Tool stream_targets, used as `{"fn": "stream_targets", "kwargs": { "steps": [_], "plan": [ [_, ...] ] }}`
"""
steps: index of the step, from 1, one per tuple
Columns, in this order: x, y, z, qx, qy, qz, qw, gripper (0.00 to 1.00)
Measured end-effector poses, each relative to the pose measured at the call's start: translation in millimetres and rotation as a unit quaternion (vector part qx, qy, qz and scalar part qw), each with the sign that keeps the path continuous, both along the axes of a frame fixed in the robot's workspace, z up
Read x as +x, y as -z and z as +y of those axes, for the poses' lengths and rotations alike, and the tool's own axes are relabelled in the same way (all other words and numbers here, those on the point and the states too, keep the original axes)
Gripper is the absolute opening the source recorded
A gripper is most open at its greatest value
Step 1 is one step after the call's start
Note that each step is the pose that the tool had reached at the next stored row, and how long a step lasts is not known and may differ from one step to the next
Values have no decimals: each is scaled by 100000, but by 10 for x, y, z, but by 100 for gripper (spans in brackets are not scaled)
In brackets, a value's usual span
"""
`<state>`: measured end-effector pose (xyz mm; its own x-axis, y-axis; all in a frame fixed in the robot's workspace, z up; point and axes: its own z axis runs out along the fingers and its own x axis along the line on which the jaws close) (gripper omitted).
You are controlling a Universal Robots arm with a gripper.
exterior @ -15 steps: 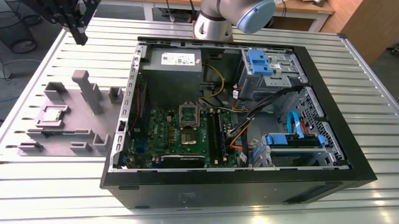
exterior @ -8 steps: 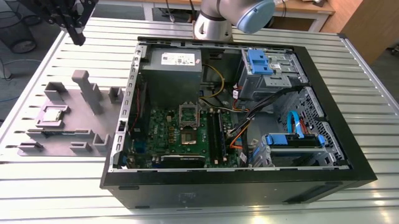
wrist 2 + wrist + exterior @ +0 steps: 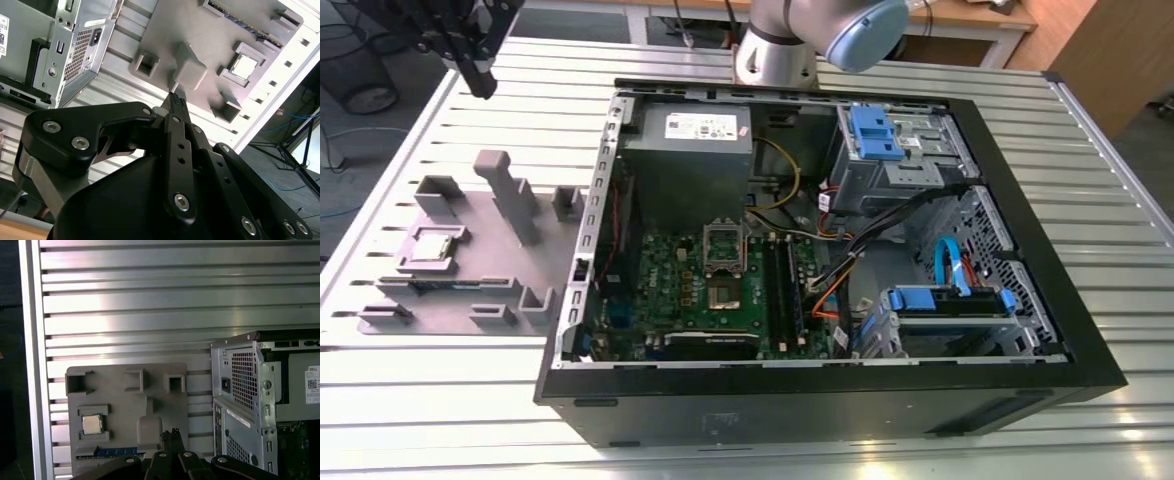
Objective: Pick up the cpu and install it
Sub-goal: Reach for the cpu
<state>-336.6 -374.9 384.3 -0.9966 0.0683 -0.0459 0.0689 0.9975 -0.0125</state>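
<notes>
My jaws are closed, the black fingertips (image 3: 175,101) pressed together with nothing between them. In the exterior view they hang in open air above the far corner of the counter (image 3: 440,400), a slatted silver aluminium top, on the exterior view's left.

Both wrist views look down past the fingertips onto the lilac-grey plastic holder plate (image 3: 120,400), with its raised blocks and one tall square-topped post (image 3: 190,72). The cpu (image 3: 92,424), a small flat square chip with a silvery metal top, lies flat in a square recess of that plate. Nothing touches it, and it is well apart from my jaws.

On the plate's side away from the case, bare slats run out to the counter's long edge. Beyond that edge the first wrist view shows dark floor (image 3: 10,390). On the other side the plate lies just beside the black open computer case (image 3: 854,405), which rests on its side. In the first wrist view the case's perforated grey rear panel (image 3: 240,385) stands close to the plate's edge, so there is little room there.

The exterior view looks into the case. A grey power-supply box (image 3: 687,140) sits at the far end, and a green motherboard (image 3: 674,295) lies on the bottom. A dark square metal socket frame (image 3: 723,243) sits near the board's middle.
</notes>
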Motion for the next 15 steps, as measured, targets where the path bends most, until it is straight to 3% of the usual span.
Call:
{"fn": "stream_targets", "kwargs": {
  "steps": [15],
  "plan": [
    [-125,20,-3,2,1,-118,100000,11]
  ]
}}
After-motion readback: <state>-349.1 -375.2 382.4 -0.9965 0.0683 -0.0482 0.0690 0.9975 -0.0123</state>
